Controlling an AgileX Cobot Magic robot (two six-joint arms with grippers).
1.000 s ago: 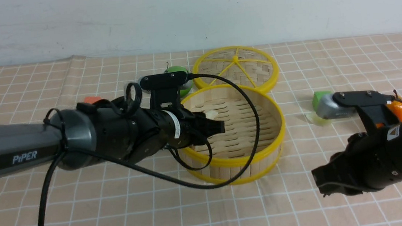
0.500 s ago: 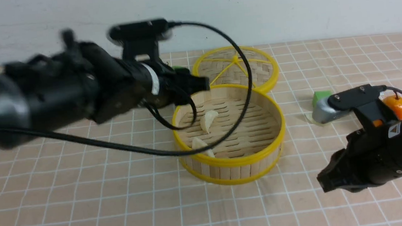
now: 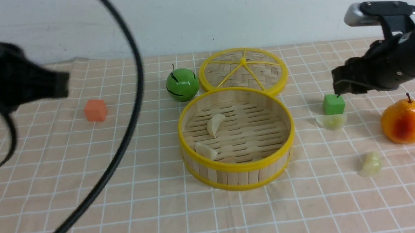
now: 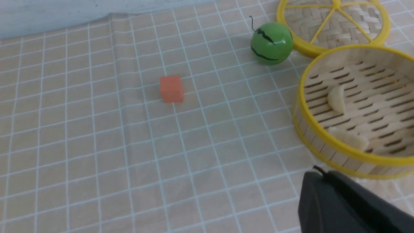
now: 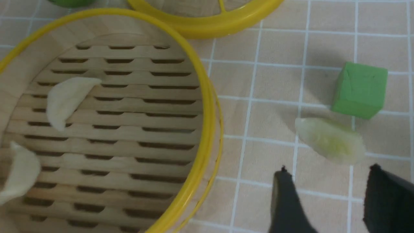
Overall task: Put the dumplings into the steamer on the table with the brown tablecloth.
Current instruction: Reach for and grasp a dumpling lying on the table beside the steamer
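The bamboo steamer (image 3: 234, 166) stands mid-table on the brown gridded tablecloth (image 3: 313, 212). Two pale dumplings lie inside it, one (image 3: 215, 124) toward the back and one (image 3: 206, 151) by the near-left wall. Two greenish dumplings lie on the cloth to its right, one (image 3: 331, 121) beside the green cube and one (image 3: 370, 163) nearer the front. My right gripper (image 3: 336, 82) hovers over the green cube, open and empty; in the right wrist view its gap (image 5: 329, 168) sits just short of the dumpling (image 5: 330, 140). My left gripper (image 3: 63, 84) is raised at far left, shut and empty (image 4: 318, 174).
The flat woven lid (image 3: 242, 68) lies behind the steamer, with a green ball fruit (image 3: 182, 84) to its left. An orange cube (image 3: 95, 110) sits far left, a green cube (image 3: 333, 104) and an orange pear (image 3: 403, 122) at right. A black cable (image 3: 131, 100) loops across the left foreground.
My left arm drew back from over the steamer to the far left and shut, leaving a second dumpling inside. My right arm rose toward the green cube and its jaws opened.
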